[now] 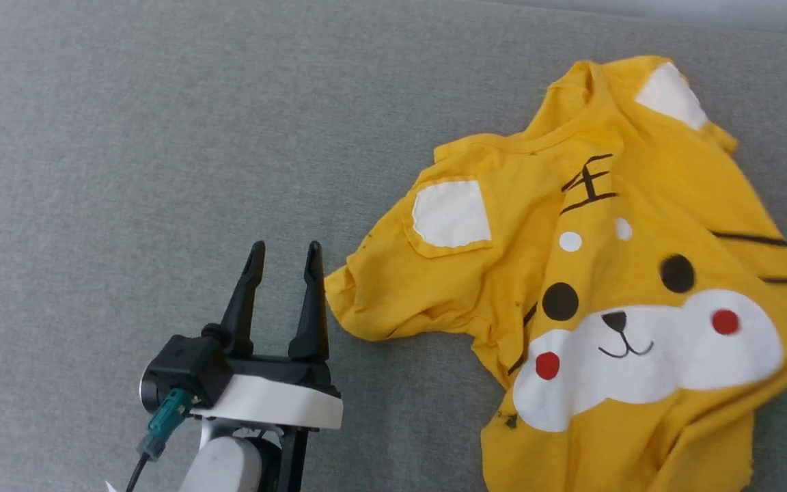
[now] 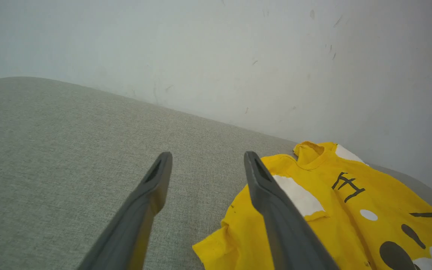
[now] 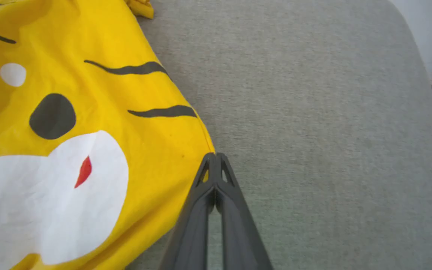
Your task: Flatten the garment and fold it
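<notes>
— Two end effectors on this rig; how does each stand?

— The left end effector [image 1: 285, 247] has its fingers well apart and holds nothing. It sits low over the grey upholstered surface [image 1: 127, 137], toward the near edge. The finger nearer the yellow tiger-face T-shirt [image 1: 496, 273] is just beside the cuff of the sleeve [image 1: 393, 287]; whether it touches I cannot tell. The left wrist view agrees: the left end effector [image 2: 207, 155] is spread, and that same finger crosses in front of the white ear patch on the T-shirt [image 2: 343, 225].

— And the right one?

— The right end effector [image 3: 216, 155] has its fingers pressed together. The tips meet right at the side edge of the T-shirt [image 3: 144, 90], just below the two black stripes. A bit of yellow shows through the cut-out in one finger, but I cannot tell whether cloth is actually pinched between the tips.

— Where does the shirt lie?

— Print up on the surface, well in from its right edge. The collar points toward the far edge, where a white wall [image 2: 238, 56] rises, and the body runs toward the near edge. It is not flat: the sleeve is bunched and curled at the cuff, folds run down beside the white muzzle, and the cloth closest to the near edge is crumpled
</notes>
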### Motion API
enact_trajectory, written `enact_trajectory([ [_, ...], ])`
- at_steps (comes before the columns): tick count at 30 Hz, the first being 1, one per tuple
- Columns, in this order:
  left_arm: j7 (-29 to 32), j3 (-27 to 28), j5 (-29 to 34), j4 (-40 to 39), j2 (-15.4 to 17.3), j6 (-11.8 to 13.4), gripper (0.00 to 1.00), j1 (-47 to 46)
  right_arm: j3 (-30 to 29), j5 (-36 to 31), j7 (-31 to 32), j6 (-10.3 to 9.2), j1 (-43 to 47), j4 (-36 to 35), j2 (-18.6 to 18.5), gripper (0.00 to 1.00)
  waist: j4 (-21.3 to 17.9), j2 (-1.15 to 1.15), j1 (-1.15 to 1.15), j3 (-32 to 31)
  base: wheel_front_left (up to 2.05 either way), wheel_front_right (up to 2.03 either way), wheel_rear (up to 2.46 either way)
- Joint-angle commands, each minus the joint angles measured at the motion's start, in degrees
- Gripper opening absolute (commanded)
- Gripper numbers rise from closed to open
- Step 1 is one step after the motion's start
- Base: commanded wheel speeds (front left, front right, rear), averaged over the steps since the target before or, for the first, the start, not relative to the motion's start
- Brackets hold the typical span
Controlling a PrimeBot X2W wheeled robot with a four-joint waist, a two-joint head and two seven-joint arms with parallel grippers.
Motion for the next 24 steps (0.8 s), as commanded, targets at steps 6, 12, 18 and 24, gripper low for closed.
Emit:
enact_trajectory([
  [6,-0.3,0.3,-0.3,0.6,0.0,0.0,1.0,-0.5,-9.4,-3.3,3.1,-0.12,7.9,0.3,0.7,0.0,-0.7,0.0,0.0,-0.1,0.0,0.0,0.0],
  [12,-0.3,0.1,-0.4,1.7,0.0,-0.3,1.0,-0.3,-14.9,-13.4,-3.6,-0.12,7.4,7.6,-0.6,0.0,-0.6,0.0,0.0,-1.0,0.0,0.0,0.0],
  [18,-0.3,0.7,0.4,2.2,0.0,-0.6,1.0,0.2,-14.3,-11.9,-9.1,-0.12,2.0,10.0,1.7,1.0,-0.3,0.0,0.0,-2.0,0.0,0.0,0.0],
  [24,-0.3,0.7,0.8,1.7,0.0,-0.9,1.0,0.8,-5.9,-5.8,-12.4,-0.12,-2.0,-1.8,4.4,1.0,-0.3,0.0,0.0,-2.1,0.0,0.0,0.0],
])
